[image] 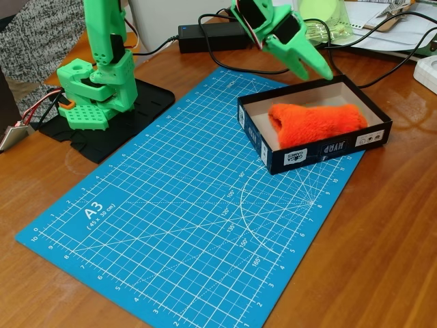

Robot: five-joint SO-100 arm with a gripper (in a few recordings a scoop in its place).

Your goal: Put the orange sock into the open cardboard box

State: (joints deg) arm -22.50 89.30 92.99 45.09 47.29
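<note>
One blue cutting mat (184, 219) across a brown wooden table (382, 260), white grid and arcs printed on it, "A3" near the lower left corner in the fixed view. Green arm base (92, 92) bolted onto a black plate (116, 130) at the mat's upper left edge, red and black wires trailing off to the left. Open cardboard box (314, 156) at the mat's right edge, partly on the mat and partly on bare wood, dark outside with small white labels along the near wall, plain beige inside. Orange sock (315, 123) lying inside the box, a fuzzy bundle filling most of the floor, touching no part of the arm. Green gripper (315, 66) poised above the box's back wall, pointing down and to the right, clear of the sock, nothing between the jaws; fingers well parted and still opening. Behind: black power brick (208, 35) with cables looping over the wood, a clear plastic bag (324, 29) beside papers (389, 27) at the top right, a white object (427, 72) at the right edge. Grey speckled fabric (37, 34) at the upper left corner.
</note>
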